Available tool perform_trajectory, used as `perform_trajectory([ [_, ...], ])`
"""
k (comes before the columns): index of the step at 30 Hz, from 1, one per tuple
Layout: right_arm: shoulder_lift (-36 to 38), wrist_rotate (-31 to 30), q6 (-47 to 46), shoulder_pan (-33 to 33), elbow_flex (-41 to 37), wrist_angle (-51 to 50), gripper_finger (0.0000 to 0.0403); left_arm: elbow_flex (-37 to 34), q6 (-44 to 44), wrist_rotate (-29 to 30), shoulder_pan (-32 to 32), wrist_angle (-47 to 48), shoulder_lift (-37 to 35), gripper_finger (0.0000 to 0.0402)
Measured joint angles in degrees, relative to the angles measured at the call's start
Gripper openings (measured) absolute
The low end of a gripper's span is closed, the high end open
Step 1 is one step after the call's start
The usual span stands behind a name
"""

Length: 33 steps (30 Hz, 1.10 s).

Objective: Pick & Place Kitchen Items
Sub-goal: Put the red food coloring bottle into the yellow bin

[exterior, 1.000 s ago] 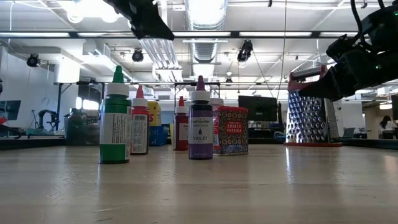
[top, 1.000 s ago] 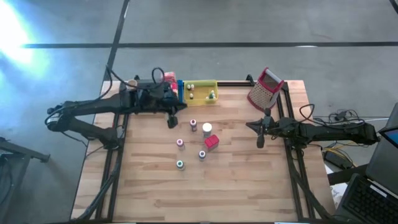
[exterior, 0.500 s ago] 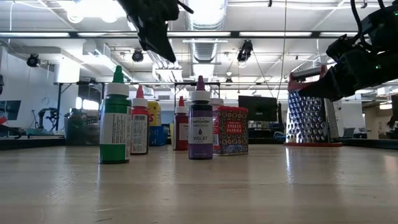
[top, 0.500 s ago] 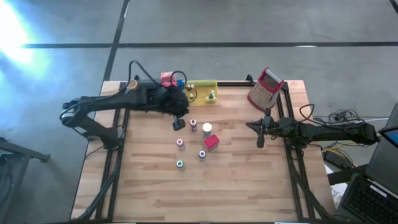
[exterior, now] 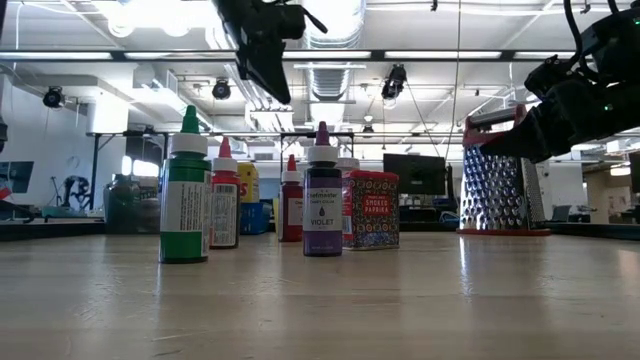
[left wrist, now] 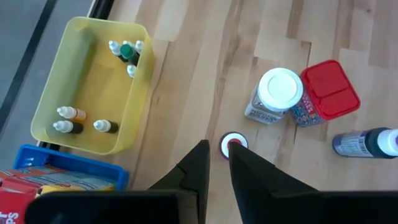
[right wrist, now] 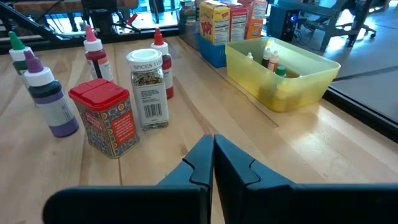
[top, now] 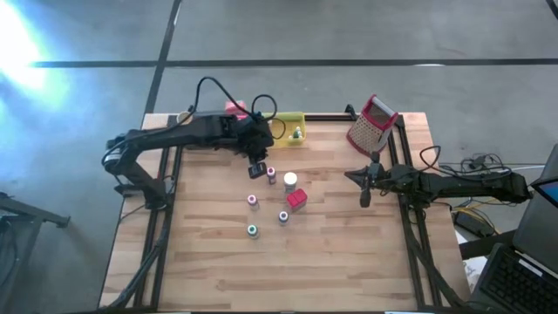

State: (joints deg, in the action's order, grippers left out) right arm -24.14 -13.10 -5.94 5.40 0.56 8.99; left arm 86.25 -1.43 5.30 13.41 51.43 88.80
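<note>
The wooden worktop is mostly bare; all the stuff sits toward the far edge and the middle. Biggest thing on it is the metal grater with the red handle, up in the far right corner, well clear of everything. Next is the yellow tray on the far edge, with a handful of tiny bottles lying inside, and a blue tray touching its side, packed with red boxes. The left arm reaches in over the left edge, and the left gripper hangs right above a small red-capped bottle, fingers only a sliver apart, nothing between them. Just beside that bottle are a white-lidded spice jar and a red-lidded tin, touching each other, so it's a tight spot. Nearer the front edge stand a violet bottle, a dark red bottle with a pink cap and a green bottle, each standing apart. The right gripper waits over the right part of the worktop, fingers pressed together, empty.
</note>
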Motion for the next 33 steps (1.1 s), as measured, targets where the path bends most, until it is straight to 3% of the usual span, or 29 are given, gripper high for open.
perform_trajectory([
  [19, 0.02, 0.02, 0.00, -0.01, 0.00, -0.02, 0.0008, -0.27, 6.87, -1.85, -0.15, 0.56, -0.95, 0.0077],
  [22, 0.02, 0.02, 0.01, -0.01, 0.00, -0.04, 0.0008, -0.32, 7.72, -2.51, 0.41, 0.58, -0.97, 0.0131],
  [27, 0.01, 0.02, 0.01, -0.02, 0.00, -0.04, 0.0008, -2.35, 10.18, -0.02, 1.44, -0.15, -0.99, 0.0346],
  [28, 0.02, 0.01, 0.01, -0.02, 0.00, -0.04, 0.0008, -2.84, 10.02, 0.44, 1.70, -0.38, -0.99, 0.0372],
  [30, 0.02, 0.02, 0.01, 0.00, 0.00, -0.04, 0.0008, -3.33, 8.23, 0.87, 2.26, -0.59, -0.99, 0.0373],
  [33, 0.01, 0.02, 0.01, -0.02, 0.00, -0.04, 0.0008, -3.57, 5.31, 0.81, 2.38, -1.29, -0.93, 0.0314],
])
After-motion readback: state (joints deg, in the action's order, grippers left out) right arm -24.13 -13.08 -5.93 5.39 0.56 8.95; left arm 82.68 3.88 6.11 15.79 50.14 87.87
